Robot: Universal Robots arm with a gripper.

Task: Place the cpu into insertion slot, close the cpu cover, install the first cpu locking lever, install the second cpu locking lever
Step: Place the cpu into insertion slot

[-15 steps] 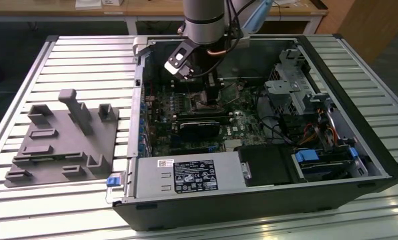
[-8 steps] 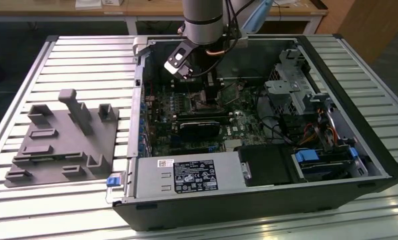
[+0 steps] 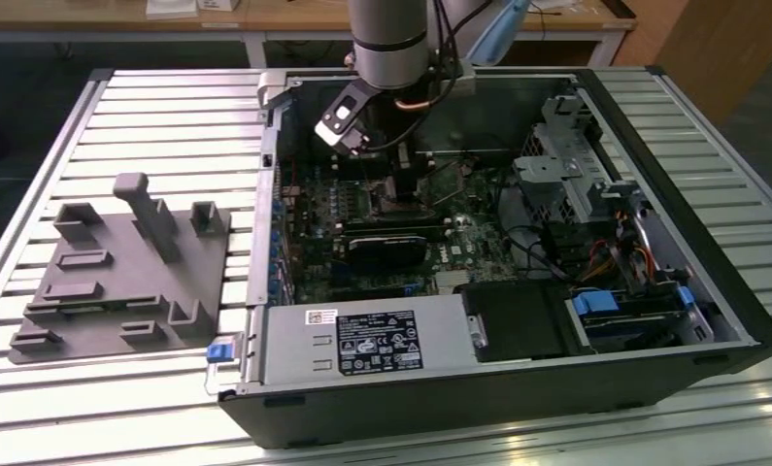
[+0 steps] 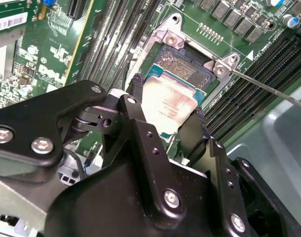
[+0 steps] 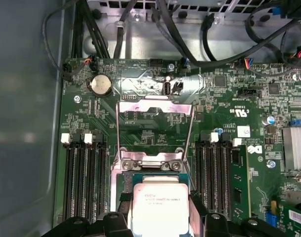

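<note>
Second wrist view has the gripper (image 4: 167, 101) clamped on the cpu (image 4: 174, 111) by two opposite edges, over the insertion slot (image 4: 182, 66), whose dark centre is partly uncovered. Seating it well calls for a flat, square descent. The cpu cover (image 5: 155, 104) stands swung open, and memory slots (image 5: 83, 182) crowd both sides. In the exterior view the gripper works at twelve o'clock from the black card (image 3: 386, 248).

Slatted alu. table (image 3: 165, 107) caught bright glare; dark floor (image 3: 49, 58) lay beyond it. Wooden desk (image 3: 295, 17) w/ white legs stood at back, wood cabinet (image 3: 735, 49) at exterior view's right.
</note>
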